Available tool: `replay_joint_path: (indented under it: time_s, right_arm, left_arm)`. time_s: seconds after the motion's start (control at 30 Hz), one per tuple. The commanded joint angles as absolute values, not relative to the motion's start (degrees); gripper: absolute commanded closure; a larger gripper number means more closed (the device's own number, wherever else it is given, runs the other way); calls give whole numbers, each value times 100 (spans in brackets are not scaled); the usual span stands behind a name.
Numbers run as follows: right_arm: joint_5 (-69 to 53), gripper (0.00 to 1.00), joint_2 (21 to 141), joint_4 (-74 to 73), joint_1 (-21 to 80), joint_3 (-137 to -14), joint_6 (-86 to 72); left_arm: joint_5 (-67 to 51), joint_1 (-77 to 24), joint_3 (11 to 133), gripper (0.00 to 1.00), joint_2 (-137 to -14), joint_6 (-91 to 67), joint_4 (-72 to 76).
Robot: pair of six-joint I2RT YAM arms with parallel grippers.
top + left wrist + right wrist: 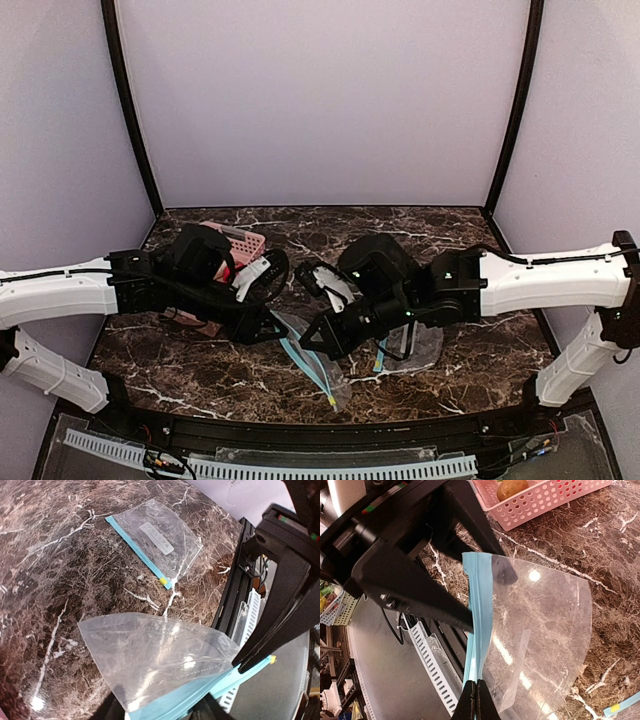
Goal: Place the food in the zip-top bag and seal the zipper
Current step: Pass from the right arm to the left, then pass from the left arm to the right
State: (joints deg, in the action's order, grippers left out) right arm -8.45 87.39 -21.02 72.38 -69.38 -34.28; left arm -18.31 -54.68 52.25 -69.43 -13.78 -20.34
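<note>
A clear zip-top bag (pixel 312 368) with a blue zipper strip (pixel 481 605) hangs above the table between my two grippers. My right gripper (pixel 479 700) is shut on one end of the strip and shows as black fingers in the left wrist view (pixel 245 667). My left gripper (pixel 162 711) straddles the strip at the other end. Its two fingers (pixel 447 612) stand apart on either side of it, open. Of the food, a brown-orange potato (pixel 512 487) lies in the pink basket (pixel 550 500). The other pieces are hidden.
A second zip-top bag (pixel 155 540) lies flat on the marble table (pixel 60 580), to the right of the held one (pixel 415 350). The pink basket (pixel 240 243) stands at the back left, partly under my left arm. The table's front rail (pixel 330 435) is close below the bags.
</note>
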Motion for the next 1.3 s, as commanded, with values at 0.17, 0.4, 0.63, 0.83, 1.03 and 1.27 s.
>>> replay_joint_path:
  time_s: [0.17, 0.4, 0.63, 0.83, 1.03, 1.27]
  right_arm:
    - [-128, 100, 8896, -2605, 7278, -7244, -3336]
    - [970, 100, 9204, -3176, 7380, -7623, -3496]
    - [1691, 74, 9509, -3455, 7443, -7868, -4326]
    - [2004, 49, 9839, -3700, 7582, -8101, -4986]
    - [2341, 28, 9737, -3817, 7802, -8134, -5505]
    - [2604, 21, 10005, -3843, 8004, -8337, -5815]
  left_arm:
    - [-1560, -5506, 5304, 82, -7053, -1362, -2447]
    - [-1416, -5522, 5081, 98, -6961, -1995, -2329]
    - [-771, -5521, 4666, 99, -6702, -3684, -1648]
    - [-280, -5520, 4283, 99, -6663, -4501, -840]
    - [273, -5520, 4247, 99, -6702, -4707, -747]
    - [440, -5520, 4135, 99, -6665, -4945, -452]
